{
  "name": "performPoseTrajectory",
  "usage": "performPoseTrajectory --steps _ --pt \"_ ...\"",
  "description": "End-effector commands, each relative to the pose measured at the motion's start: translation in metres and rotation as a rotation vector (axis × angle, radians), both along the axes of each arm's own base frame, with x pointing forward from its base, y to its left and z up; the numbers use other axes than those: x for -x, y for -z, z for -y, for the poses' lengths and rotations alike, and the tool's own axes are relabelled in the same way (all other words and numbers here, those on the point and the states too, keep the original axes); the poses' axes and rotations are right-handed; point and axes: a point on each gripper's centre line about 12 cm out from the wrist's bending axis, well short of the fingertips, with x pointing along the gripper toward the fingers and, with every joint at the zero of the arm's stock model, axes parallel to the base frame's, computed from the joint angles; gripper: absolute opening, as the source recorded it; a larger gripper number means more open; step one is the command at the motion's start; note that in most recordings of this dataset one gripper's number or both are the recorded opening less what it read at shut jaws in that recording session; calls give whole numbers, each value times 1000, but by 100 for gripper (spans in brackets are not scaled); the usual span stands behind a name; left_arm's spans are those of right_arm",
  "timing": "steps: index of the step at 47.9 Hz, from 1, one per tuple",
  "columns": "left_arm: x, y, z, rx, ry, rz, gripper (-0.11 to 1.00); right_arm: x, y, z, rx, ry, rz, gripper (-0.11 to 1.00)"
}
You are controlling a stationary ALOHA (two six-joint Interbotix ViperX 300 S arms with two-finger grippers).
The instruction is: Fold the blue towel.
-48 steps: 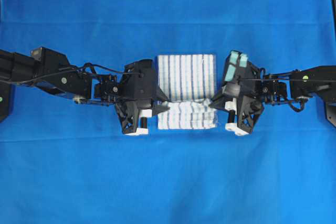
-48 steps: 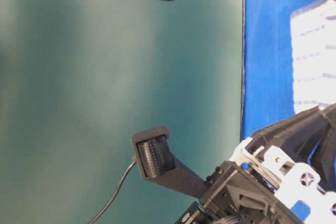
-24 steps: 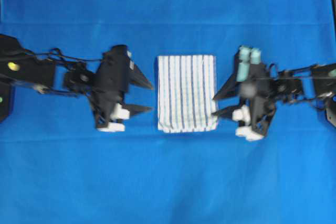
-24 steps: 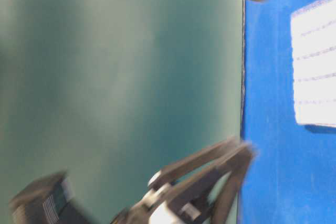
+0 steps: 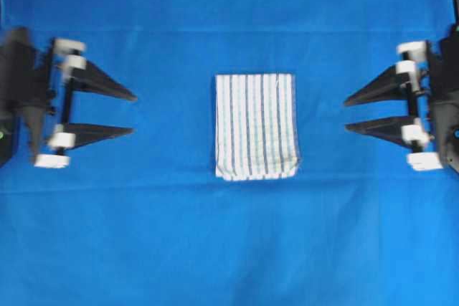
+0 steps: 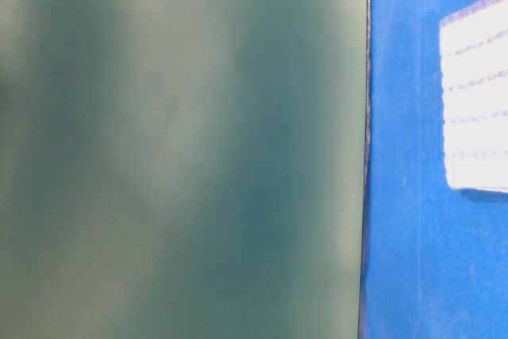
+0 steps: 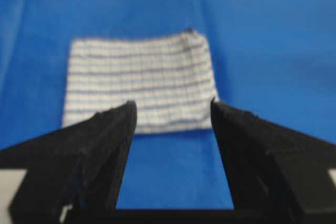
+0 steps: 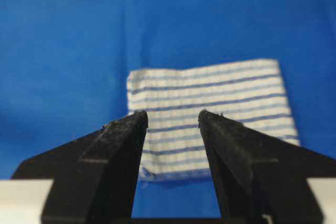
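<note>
Resting folded, the rectangular white woven blue-striped towel [image 5: 255,125] lies flat mid-way on the plain solid-blue sheet [image 5: 229,241] | left gripper [image 5: 134,112] and right gripper [image 5: 345,115] spread, empty, well apart from it | fold looks complete; next: only check edges.

The blue towel [image 5: 255,125] was white with thin blue stripes. It lay folded and flat in the middle of the blue sheet [image 5: 229,249].
</note>
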Motion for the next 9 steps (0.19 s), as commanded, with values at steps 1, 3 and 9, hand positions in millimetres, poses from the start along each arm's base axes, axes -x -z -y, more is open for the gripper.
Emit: performPoseTrajectory --steps 1,3,9 --pt "20 -11 -1 -8 0 78 52 11 -6 5 20 14 39 52" --pt "29 -12 -2 -18 0 99 52 18 -5 7 26 23 50 52" --pt "49 -9 -5 -52 -4 136 52 37 8 14 46 55 71 52"
